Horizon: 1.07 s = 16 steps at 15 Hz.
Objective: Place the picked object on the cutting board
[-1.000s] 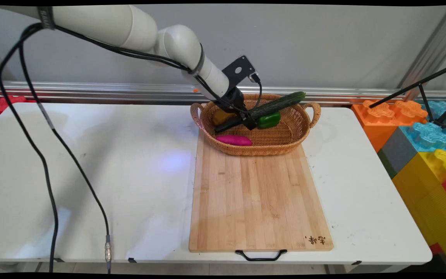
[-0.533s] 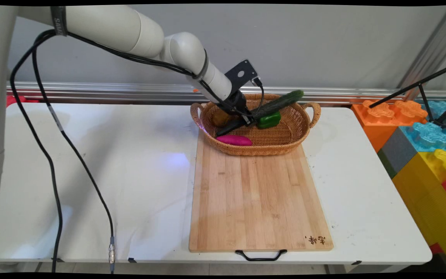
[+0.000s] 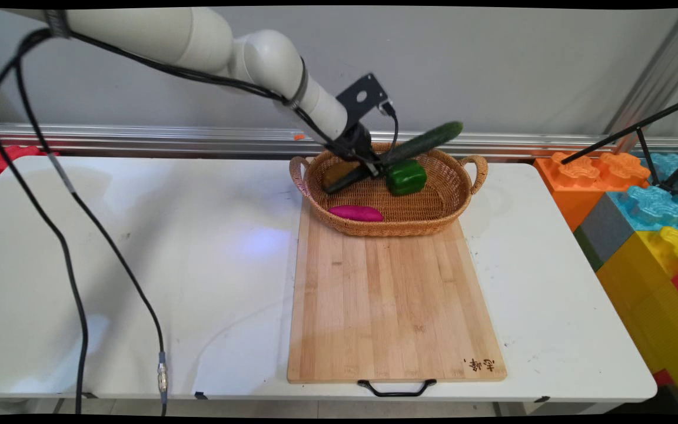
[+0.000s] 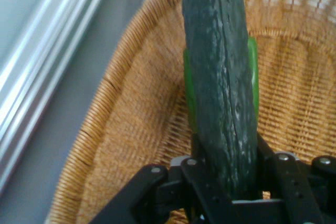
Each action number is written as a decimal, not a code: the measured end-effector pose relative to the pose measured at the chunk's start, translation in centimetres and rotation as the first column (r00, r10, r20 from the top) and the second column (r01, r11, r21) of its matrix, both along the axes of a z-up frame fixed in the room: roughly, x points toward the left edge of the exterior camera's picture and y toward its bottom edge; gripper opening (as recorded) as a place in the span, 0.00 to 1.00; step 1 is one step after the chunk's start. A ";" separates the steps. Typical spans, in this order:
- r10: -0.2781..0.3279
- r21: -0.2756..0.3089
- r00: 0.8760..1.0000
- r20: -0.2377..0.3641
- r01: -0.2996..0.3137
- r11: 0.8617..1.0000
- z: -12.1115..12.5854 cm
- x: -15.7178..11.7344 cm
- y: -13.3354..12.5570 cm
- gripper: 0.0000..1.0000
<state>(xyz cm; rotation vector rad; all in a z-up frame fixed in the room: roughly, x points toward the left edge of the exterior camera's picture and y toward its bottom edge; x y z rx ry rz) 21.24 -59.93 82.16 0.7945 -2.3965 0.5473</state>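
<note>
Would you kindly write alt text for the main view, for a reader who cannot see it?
A white robot arm's black tool holds a long cucumber tilted above a wicker basket, which contains a green bell pepper and a purple sweet potato. The basket sits at the far end of a wooden cutting board on a white table.

A bumpy, slightly glossy cucumber hangs over a rough woven wicker basket beside a smooth-grained wooden board.
</note>
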 end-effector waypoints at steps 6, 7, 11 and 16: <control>-0.029 -0.060 0.999 -0.019 0.028 0.998 6.0 -0.2 3.4 0.00; -0.042 -0.058 0.999 -0.023 0.041 0.997 6.4 -0.5 4.0 0.00; -0.160 0.008 0.986 -0.044 0.160 0.987 8.0 -2.2 8.5 0.00; -0.289 0.101 0.957 -0.024 0.290 0.952 7.1 -2.9 13.0 0.00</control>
